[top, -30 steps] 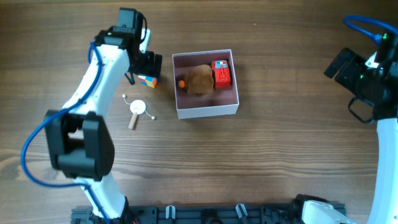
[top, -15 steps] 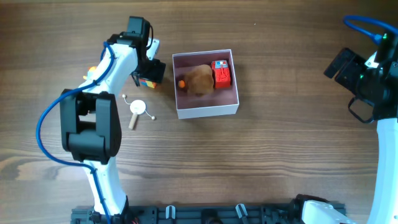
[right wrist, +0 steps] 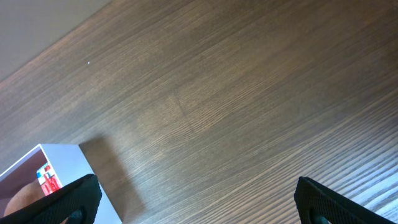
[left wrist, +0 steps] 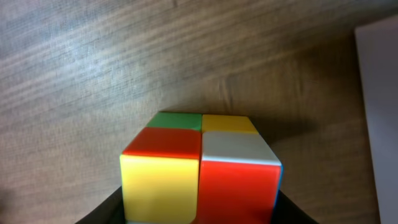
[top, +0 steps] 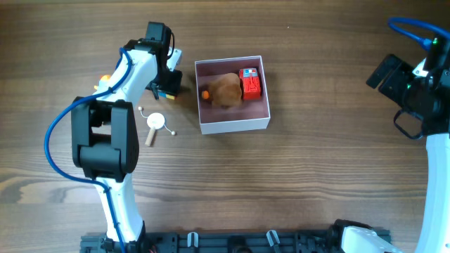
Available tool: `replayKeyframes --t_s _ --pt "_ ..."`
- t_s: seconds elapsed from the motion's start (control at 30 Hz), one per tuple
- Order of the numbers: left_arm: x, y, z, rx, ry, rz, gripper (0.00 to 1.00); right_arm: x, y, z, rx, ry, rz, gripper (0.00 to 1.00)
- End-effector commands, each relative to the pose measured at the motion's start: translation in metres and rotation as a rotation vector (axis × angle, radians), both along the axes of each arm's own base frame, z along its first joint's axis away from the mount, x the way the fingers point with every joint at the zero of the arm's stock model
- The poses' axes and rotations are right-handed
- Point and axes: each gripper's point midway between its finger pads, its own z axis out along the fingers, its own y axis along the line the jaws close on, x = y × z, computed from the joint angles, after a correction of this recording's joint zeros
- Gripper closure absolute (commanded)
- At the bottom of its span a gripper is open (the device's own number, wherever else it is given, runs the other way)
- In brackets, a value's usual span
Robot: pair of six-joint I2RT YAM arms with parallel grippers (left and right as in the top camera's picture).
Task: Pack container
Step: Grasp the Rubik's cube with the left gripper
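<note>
Counter [top: 316, 176]: brown wood grain; we log it as the bearing surface.
Container [top: 235, 124]: white box, pink inside, no lid, a little above the counter's middle. In it we count a brown plush [top: 223, 90], a red block [top: 250, 83] beside it on the right, and an orange bit [top: 205, 94] at its left.
Cube [left wrist: 199, 168]: many-coloured, just left of the container.
Left hand [top: 169, 79]: over the cube, dark fingers [left wrist: 102, 214] flanking it. They press it.
Right hand [right wrist: 199, 202]: spread wide, well apart from the container.
White disc toy [top: 155, 121]: near the cube, on the counter.
</note>
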Motion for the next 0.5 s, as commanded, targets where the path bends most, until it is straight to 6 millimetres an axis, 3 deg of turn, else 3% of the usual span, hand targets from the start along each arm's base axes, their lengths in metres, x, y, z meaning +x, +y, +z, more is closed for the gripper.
replayKeyframes --t_s 0.0,0.2,0.47 --pt "0.010 0.002 0.051 -0.013 -0.094 0.052 0.54 0.003 0.001 0.001 -0.003 0.000 0.018 0.00" --pt "0.001 -0.002 0.121 -0.069 -0.185 0.144 0.50 0.003 0.001 0.001 -0.003 0.000 0.018 0.00" --pt "-0.045 -0.057 0.214 -0.326 -0.281 0.184 0.50 0.003 0.001 0.001 -0.003 0.000 0.018 0.00"
